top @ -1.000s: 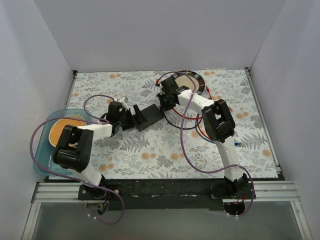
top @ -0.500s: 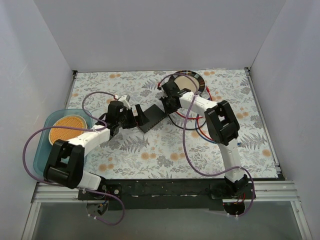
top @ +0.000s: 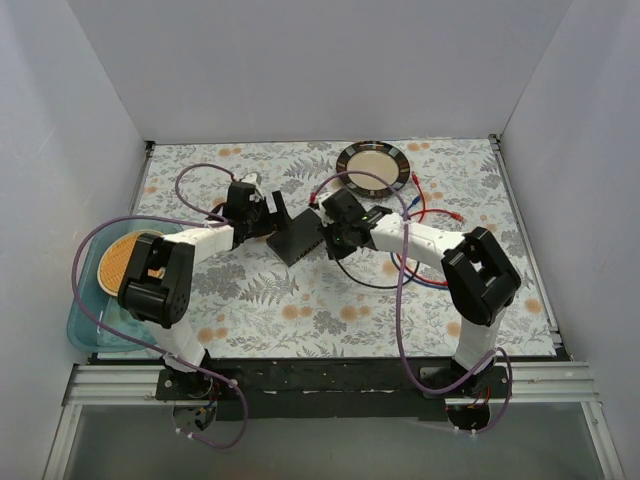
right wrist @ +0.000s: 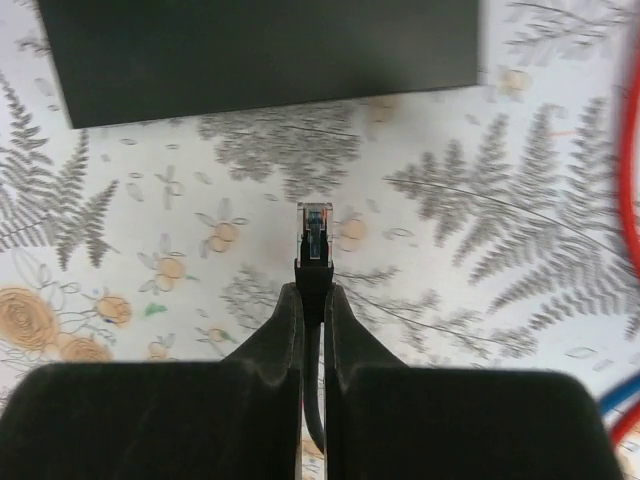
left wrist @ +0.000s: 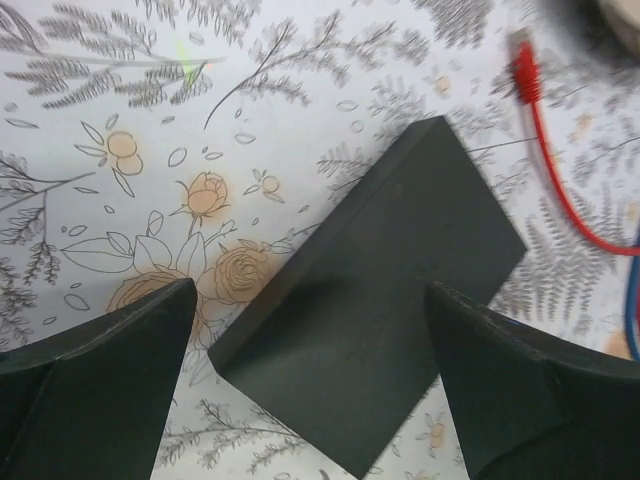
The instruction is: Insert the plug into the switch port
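The switch, a flat black box (top: 298, 240), lies on the floral mat at mid-table. Its sockets show small along its front edge in the top view. My left gripper (top: 270, 214) is open at the box's far left end. In the left wrist view the box (left wrist: 385, 300) lies below and between the spread fingers (left wrist: 95, 390) of that gripper (left wrist: 310, 295), untouched. My right gripper (top: 335, 232) is just right of the box and shut on a black cable. Its clear plug (right wrist: 315, 233) sticks out past the right gripper's (right wrist: 313, 292) tips, pointing at the box's socket edge (right wrist: 260, 50), a short gap away.
A dark-rimmed round plate (top: 372, 163) sits at the back. Red and blue cables (top: 430, 215) lie right of the box, with a red plug (left wrist: 524, 72) near it. A teal tray (top: 82, 320) with an orange disc sits at the left edge.
My right gripper has come from near the plate toward the front, to the box's right side, with the plug. My left gripper has moved from the box's left side toward its far end.
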{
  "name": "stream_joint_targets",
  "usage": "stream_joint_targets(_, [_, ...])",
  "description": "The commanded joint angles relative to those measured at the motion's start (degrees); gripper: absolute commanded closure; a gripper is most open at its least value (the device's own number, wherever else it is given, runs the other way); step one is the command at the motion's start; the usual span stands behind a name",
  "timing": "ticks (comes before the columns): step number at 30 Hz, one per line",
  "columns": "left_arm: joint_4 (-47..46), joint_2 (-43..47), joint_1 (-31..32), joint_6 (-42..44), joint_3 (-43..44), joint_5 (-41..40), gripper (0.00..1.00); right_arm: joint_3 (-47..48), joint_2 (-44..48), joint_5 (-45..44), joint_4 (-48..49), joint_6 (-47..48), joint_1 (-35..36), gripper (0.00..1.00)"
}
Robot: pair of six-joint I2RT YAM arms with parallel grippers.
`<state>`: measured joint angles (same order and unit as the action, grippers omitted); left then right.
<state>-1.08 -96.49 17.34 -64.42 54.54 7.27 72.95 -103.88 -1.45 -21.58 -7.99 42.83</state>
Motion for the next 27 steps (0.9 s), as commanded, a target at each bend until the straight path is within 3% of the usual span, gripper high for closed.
stream_joint_targets(1, [-2.3,-3.8,-0.4,1.8,1.7,2.2,0.02,5.7,-4.0,-2.9,-2.4,-1.5,4.7,0.99])
stream_joint_targets(7, [-4.6,-4.9,-0.4,1.9,1.0,8.3,0.02,9.1,-8.2,-4.6,-4.5,-2.2,7.0,0.99])
stream_joint_targets(17, [-11.4,2.5,-0.3,-2.6,-10.4,16.7,0.02,11.0,-10.7,-6.0,-5.7,-2.2,7.4,0.99])
stream_joint_targets(22, [-13.3,5.2,-0.3,-4.2,-13.8,17.1,0.02,9.8,-9.6,-6.7,-5.8,-1.7,7.5,0.99])
stream_joint_targets(27, [-8.2,5.8,-0.5,-3.5,-12.3,11.0,0.02,7.5,-7.1,-6.1,-5.0,-1.0,7.7,0.99])
